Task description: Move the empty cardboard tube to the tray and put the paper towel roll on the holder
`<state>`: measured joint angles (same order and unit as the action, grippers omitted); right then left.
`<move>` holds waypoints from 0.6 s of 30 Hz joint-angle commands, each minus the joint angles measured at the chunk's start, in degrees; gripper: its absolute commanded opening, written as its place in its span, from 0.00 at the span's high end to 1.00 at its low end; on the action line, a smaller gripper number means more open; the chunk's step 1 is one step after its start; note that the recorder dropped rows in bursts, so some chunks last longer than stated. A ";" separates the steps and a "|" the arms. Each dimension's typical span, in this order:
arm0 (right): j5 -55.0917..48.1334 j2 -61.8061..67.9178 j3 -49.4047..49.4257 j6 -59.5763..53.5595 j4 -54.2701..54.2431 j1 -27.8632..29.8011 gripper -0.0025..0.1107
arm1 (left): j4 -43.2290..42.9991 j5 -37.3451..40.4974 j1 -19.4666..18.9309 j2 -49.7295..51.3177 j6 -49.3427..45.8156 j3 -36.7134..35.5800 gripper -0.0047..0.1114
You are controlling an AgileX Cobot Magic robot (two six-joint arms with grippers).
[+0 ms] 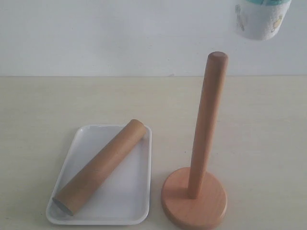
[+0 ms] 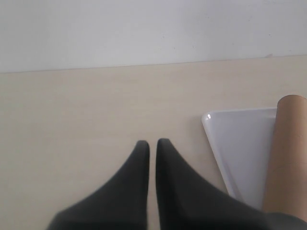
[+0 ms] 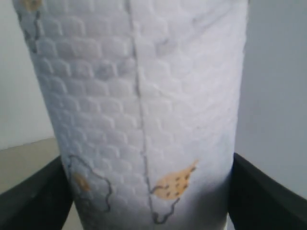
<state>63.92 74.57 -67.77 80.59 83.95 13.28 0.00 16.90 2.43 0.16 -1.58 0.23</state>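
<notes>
A pale wood-grain table point(image 1: 38, 105) runs back to a plain white wall point(image 1: 120, 33). Only the left wrist view shows the left gripper point(image 2: 152, 146), its dark fingers drawn nearly together over bare table and holding nothing. A corner of the tray point(image 2: 240, 143) and one end of the tube point(image 2: 288, 143) lie near it, off to one side. Only the right wrist view shows the right gripper point(image 3: 148, 191), whose fingers point(image 3: 268, 196) clamp the roll point(image 3: 144, 96) from both sides. The roll fills that view and hides whatever is beneath. The exterior view alone shows the holder point(image 1: 206, 124): its dowel top stands below the held roll, apart from it and slightly off its axis. The tube lies diagonally in the tray, just beside the holder's base.
</notes>
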 commanded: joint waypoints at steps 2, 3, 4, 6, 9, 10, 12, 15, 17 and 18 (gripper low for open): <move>-2.26 -11.93 -0.34 24.02 0.73 0.49 0.98 | 0.57 0.11 -0.13 -0.16 0.41 -0.23 0.92; -2.26 -14.96 -0.34 29.17 2.70 0.49 0.98 | 0.57 0.11 -0.13 -0.16 0.41 -0.23 0.92; -1.74 -16.08 -0.34 30.72 3.49 0.49 0.98 | 0.57 0.11 -0.13 -0.16 0.41 -0.23 0.92; -0.05 -18.97 -0.34 33.61 4.80 0.49 0.98 | 0.57 0.11 -0.13 -0.16 0.41 -0.23 0.92; 1.36 -21.50 -0.34 36.58 5.42 0.49 0.98 | 0.57 0.11 -0.13 -0.16 0.41 -0.23 0.92; 2.28 -21.92 -0.34 37.64 5.85 0.38 0.98 | 0.57 0.11 -0.13 -0.16 0.41 -0.23 0.92; 4.01 -21.92 -0.34 38.37 7.95 0.38 0.98 | 0.57 0.11 -0.13 -0.16 0.41 -0.23 0.92; 3.68 -21.82 -0.34 34.89 8.31 0.38 0.98 | 0.57 0.11 -0.13 -0.16 0.41 -0.23 0.92; 3.12 -21.58 -0.34 33.66 9.43 -0.64 0.98 | 0.57 0.11 -0.13 -0.16 0.41 -0.23 0.92; 2.06 -21.30 -0.34 33.57 10.31 -1.71 0.98 | 0.57 0.11 -0.13 -0.16 0.41 -0.23 0.92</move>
<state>68.01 52.85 -67.77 115.65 94.68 13.16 0.00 16.90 2.43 0.16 -1.58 0.23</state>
